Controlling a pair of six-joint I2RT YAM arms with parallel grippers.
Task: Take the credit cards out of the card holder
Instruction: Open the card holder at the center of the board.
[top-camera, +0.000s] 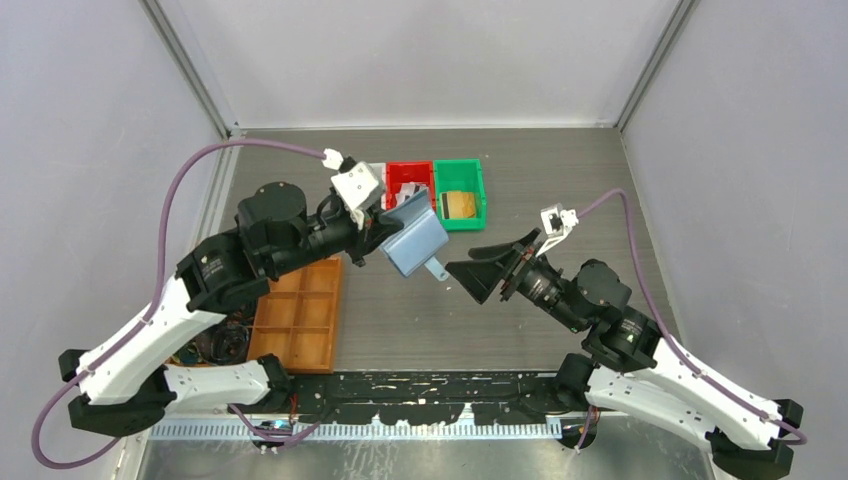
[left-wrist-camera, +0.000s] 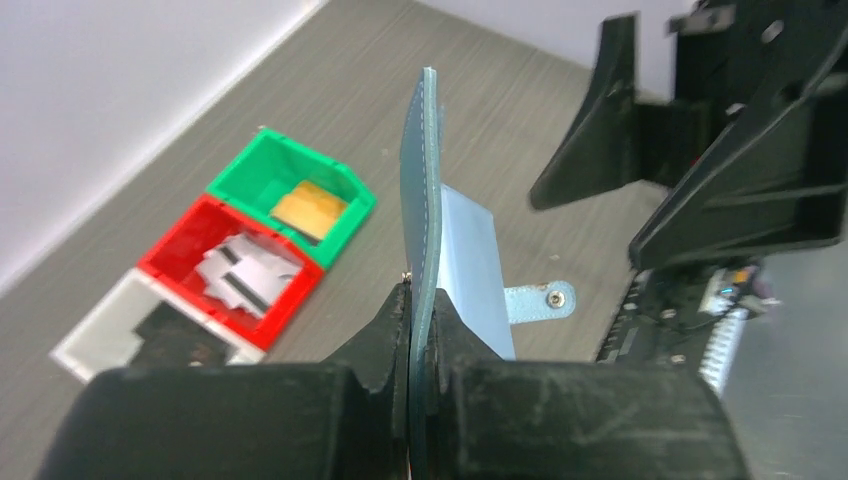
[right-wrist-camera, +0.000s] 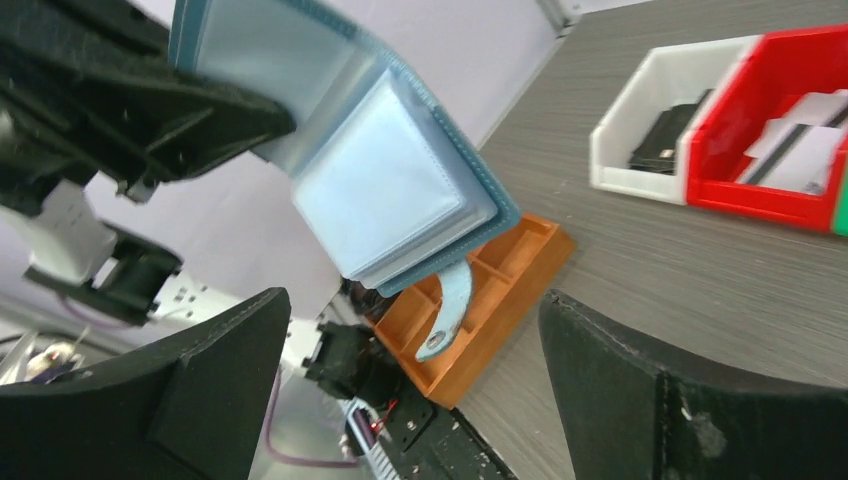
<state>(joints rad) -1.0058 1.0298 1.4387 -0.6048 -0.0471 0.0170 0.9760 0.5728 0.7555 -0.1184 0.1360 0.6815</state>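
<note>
Top external, left gripper (top-camera: 384, 226): clamped on a cover of the light blue soft bifold card holder (top-camera: 414, 243), held off the table (top-camera: 560, 200).
Pockets (right-wrist-camera: 385, 195): open toward right gripper (top-camera: 478, 276); card inside, cannot tell.
Right gripper: jaws wide apart, just beside holder.
Tip: pinch only a card's edge, not pocket film.

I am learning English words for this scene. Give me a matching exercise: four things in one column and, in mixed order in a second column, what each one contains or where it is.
Column 1
1. red bin
2. green bin
3. white bin
4. card holder

Column 2
A. a gold-tan card inside
B. clamped in the left jaws, off the table
C. something black inside
D. white cards inside

Pairs: 1-D, 2-A, 3-C, 4-B
</note>
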